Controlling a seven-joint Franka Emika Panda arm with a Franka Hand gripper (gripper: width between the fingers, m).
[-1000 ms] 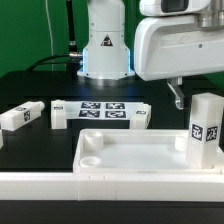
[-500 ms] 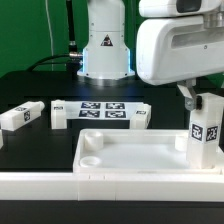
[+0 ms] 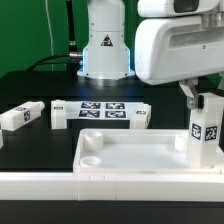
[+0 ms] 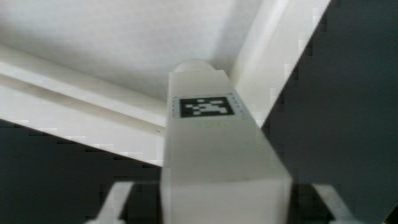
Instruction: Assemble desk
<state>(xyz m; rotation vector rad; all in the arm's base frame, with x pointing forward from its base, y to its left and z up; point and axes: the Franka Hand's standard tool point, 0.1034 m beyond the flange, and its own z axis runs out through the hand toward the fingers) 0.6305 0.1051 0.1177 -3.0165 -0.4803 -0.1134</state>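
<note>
The white desk top (image 3: 120,160) lies at the front, a tray with a raised rim and round corner sockets. One white tagged leg (image 3: 205,132) stands upright at its corner on the exterior view's right. My gripper (image 3: 193,96) is at the top of this leg. In the wrist view the leg (image 4: 217,150) runs between my fingers (image 4: 125,205), and the gripper (image 4: 222,208) is closed on it. The tray rim (image 4: 267,60) lies beyond the leg's far end. How deep the leg sits in its socket is hidden.
Three loose legs lie behind the tray: one (image 3: 20,116) at the exterior view's left, one (image 3: 60,113) beside it, one (image 3: 140,117) further right. The marker board (image 3: 100,110) lies between them. The robot base (image 3: 105,50) stands at the back. A low white wall (image 3: 60,185) runs along the front.
My gripper has closed on the top of the upright leg. Over the last half second it has barely moved. The leg and tray stayed put.
</note>
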